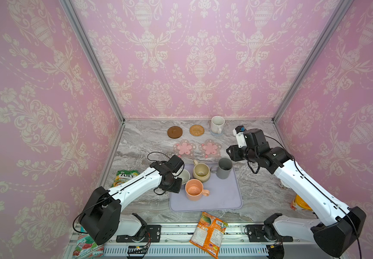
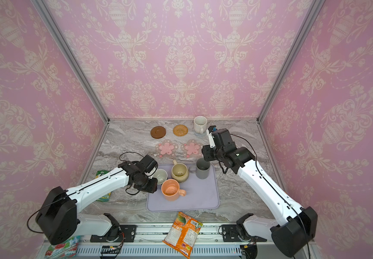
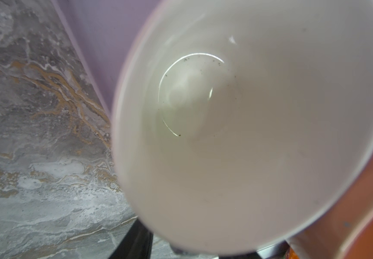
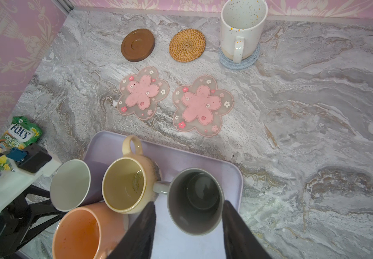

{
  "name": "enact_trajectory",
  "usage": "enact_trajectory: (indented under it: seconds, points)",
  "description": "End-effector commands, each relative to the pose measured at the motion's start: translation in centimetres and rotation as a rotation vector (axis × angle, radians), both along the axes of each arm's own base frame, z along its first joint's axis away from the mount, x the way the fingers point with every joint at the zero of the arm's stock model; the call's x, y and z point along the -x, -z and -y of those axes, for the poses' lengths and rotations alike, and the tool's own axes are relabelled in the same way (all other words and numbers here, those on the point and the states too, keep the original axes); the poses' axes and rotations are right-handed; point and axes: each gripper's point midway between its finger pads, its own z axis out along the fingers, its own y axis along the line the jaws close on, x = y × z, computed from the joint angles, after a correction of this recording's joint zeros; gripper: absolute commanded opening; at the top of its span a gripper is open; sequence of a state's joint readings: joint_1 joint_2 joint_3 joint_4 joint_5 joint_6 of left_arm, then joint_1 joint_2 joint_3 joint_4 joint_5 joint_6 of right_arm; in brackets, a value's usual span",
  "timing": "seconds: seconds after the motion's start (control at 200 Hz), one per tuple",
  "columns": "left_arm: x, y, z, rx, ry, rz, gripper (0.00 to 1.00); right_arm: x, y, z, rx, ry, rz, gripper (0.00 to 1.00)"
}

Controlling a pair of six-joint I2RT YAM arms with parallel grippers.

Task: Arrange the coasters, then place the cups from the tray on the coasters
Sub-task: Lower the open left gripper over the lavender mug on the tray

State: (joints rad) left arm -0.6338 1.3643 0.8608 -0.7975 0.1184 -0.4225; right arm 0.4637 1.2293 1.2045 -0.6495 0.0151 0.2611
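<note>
My right fingers [image 4: 144, 228] are apart, up above the dark grey mug [image 4: 195, 200] on the tray [image 4: 181, 157], lower centre of the right wrist view. My left fingers [image 3: 133, 244] are at the lavender mug [image 3: 248, 134], left edge of tray; can't tell grip.

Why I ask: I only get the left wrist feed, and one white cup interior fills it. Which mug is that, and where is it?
Observer: The lavender mug, at the far left corner of the tray, with the left gripper right at it.
Operator: Any cup on a coaster yet?
Observer: One. The white mug stands on the blue-grey coaster near the back wall.
Operator: What is the other arm doing?
Observer: The right gripper holds its jaws open up above the dark grey mug, which is on the tray.
</note>
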Motion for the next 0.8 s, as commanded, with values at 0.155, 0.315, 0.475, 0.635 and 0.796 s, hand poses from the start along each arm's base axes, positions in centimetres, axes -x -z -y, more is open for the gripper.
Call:
enact_trajectory:
  seconds: [0.155, 0.315, 0.475, 0.635, 0.796]
  points:
    - [-1.6, 0.6, 1.0, 0.008, -0.021, 0.080, 0.35, 0.6, 0.4, 0.3, 0.019, -0.005, -0.008, 0.50]
    - [-1.8, 0.8, 1.0, 0.005, -0.033, 0.100, 0.22, 0.6, 0.4, 0.2, 0.013, -0.005, -0.010, 0.50]
    - [-2.1, 0.9, 0.9, 0.002, -0.043, 0.123, 0.09, 0.7, 0.4, 0.2, 0.014, -0.007, -0.010, 0.50]
    - [-2.2, 0.7, 0.7, -0.016, -0.047, 0.131, 0.02, 0.8, 0.4, 0.4, 0.016, -0.002, -0.007, 0.50]
    - [-2.5, -0.2, 0.3, -0.042, -0.040, 0.153, 0.00, 0.8, 0.1, 0.5, 0.017, 0.000, 0.004, 0.50]
